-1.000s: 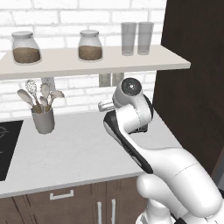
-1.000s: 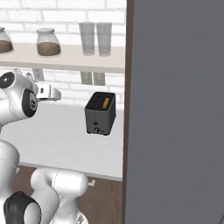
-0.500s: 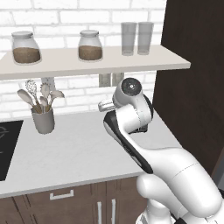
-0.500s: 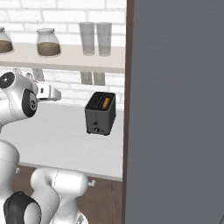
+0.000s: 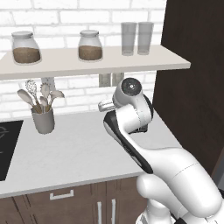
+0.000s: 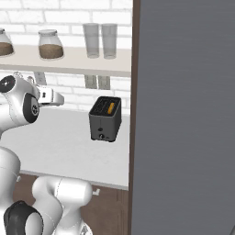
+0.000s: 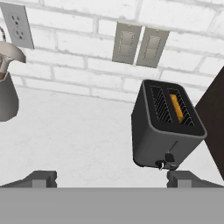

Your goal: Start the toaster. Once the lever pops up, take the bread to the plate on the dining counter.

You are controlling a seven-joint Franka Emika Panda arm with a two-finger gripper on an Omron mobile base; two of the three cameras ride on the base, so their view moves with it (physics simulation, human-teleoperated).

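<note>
The dark toaster [image 7: 165, 131] stands on the white worktop by the brick wall, ahead and to the right in the hand view. It also appears in the right base view as the toaster [image 6: 105, 120] next to a tall dark panel. The bread [image 7: 176, 107] sits down in the right slot with just its golden edge visible, and shows as the bread [image 6: 111, 108] there too. A small lever and knob [image 7: 161, 165] sit low on the near face. My gripper [image 7: 113, 180] is open, fingertips wide apart, well short of the toaster and holding nothing. The plate and dining counter are out of view.
A grey utensil cup [image 5: 43, 120] stands left on the worktop, also at the hand view's left edge [image 7: 6, 98]. A shelf [image 5: 87, 61] with jars and glasses hangs above. A tall dark cabinet side [image 6: 183, 114] closes the right. A black cooktop [image 5: 4, 148] lies far left.
</note>
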